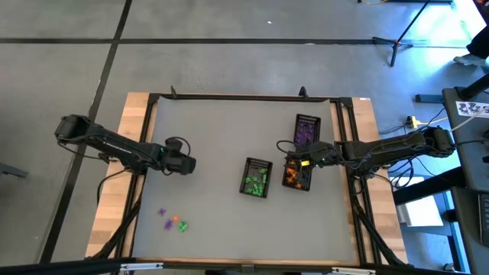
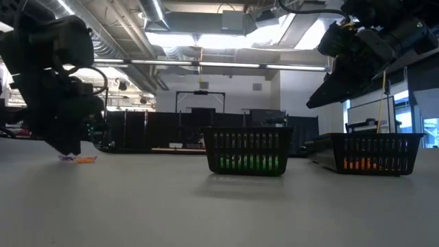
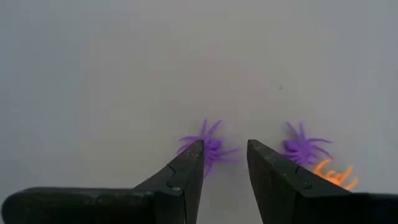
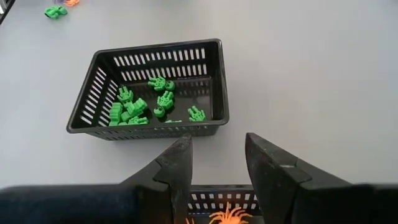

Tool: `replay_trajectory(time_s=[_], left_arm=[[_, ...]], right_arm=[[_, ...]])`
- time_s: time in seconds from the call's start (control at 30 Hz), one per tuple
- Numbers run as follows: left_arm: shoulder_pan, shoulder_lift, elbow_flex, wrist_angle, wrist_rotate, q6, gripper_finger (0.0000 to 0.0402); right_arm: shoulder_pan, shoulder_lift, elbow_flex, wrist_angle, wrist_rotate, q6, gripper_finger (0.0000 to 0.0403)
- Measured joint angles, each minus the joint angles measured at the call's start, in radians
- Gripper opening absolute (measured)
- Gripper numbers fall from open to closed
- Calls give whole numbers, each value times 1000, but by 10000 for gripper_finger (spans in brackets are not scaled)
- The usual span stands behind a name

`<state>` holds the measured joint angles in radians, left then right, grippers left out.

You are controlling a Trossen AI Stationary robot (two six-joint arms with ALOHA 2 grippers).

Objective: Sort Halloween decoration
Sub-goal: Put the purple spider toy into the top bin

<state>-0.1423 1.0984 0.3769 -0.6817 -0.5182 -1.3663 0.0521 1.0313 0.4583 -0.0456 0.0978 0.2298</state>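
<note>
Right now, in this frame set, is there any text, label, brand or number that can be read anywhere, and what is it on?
Nothing here reads cleanly.
White sheet at the right edge of the high view: dark marks on it, too small and blurred to read.
Baskets, such as the green-filled basket: no labels visible.
Table: no markings.
Purple spiders: no print.
Room behind in the low view: no readable signs.

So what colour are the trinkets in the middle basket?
Green: the trinkets in the middle basket show best in the right wrist view.

Bright ceiling strip lights (image 2: 206,38) (glaring), arms silhouetted, soft shadows
</note>
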Motion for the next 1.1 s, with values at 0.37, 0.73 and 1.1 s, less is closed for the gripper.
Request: replay_trajectory(time_s=[0.37,0.73,1.1], left_arm=[[71,0,-44,7,14,-35,115],[85,1,-47,4,17,-37,35],[63,3,16,52,-40,81,2]], right_arm=[[0,0,0,0,49,1,145],[0,0,0,1,49,0,145],[0,1,0,1,49,1,145]])
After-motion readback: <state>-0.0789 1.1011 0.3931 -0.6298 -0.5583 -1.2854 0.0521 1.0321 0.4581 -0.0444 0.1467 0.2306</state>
